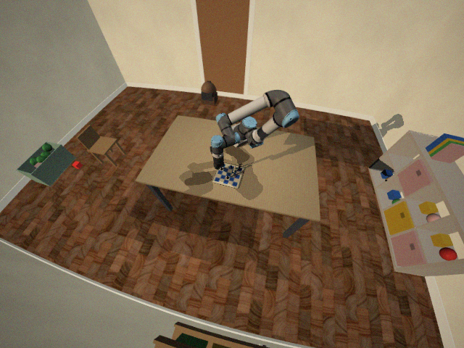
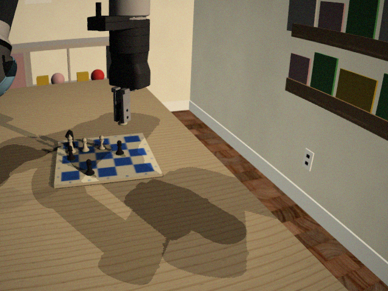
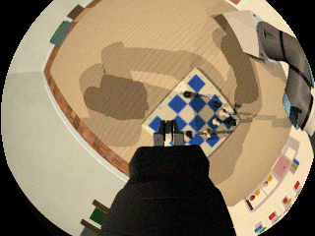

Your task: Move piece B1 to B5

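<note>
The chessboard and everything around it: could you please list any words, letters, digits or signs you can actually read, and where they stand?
None can be read.
Chessboard: small blue marks along its pale edge, too small to read.
Books on the wall shelf: plain covers, no text visible.
Gripper: no label visible.

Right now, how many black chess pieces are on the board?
4: a tall one at the far left corner, a left pawn just before it, a front pawn, and a right pawn mid-board. Clustered pieces may hide another.
</note>
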`<state>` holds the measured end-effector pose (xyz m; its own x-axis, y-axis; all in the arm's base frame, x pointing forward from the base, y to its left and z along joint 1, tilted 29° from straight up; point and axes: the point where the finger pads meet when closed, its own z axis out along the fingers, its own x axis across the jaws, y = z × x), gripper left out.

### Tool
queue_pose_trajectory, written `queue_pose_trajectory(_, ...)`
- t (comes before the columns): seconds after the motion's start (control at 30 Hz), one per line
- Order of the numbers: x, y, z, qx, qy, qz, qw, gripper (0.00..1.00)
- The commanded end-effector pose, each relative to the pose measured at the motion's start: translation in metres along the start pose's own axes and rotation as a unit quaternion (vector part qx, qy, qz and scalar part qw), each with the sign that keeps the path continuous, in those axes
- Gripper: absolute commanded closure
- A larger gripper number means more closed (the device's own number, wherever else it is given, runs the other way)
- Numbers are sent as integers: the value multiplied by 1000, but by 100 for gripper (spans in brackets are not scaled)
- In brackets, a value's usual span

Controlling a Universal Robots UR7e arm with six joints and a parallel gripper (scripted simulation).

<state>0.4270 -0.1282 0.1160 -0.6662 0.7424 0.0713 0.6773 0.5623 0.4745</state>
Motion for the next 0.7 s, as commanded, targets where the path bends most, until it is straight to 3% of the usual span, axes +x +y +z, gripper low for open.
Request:
queue_pose_trajectory(0.0, -1, 0, 0, 0, -1, 0, 1000, 100)
queue_pose_trajectory(0.33, -1, 0, 7, 0, -1, 0, 1000, 100)
queue_pose_trajectory(0.67, -1, 0, 48, 0, -1, 0, 1000, 100)
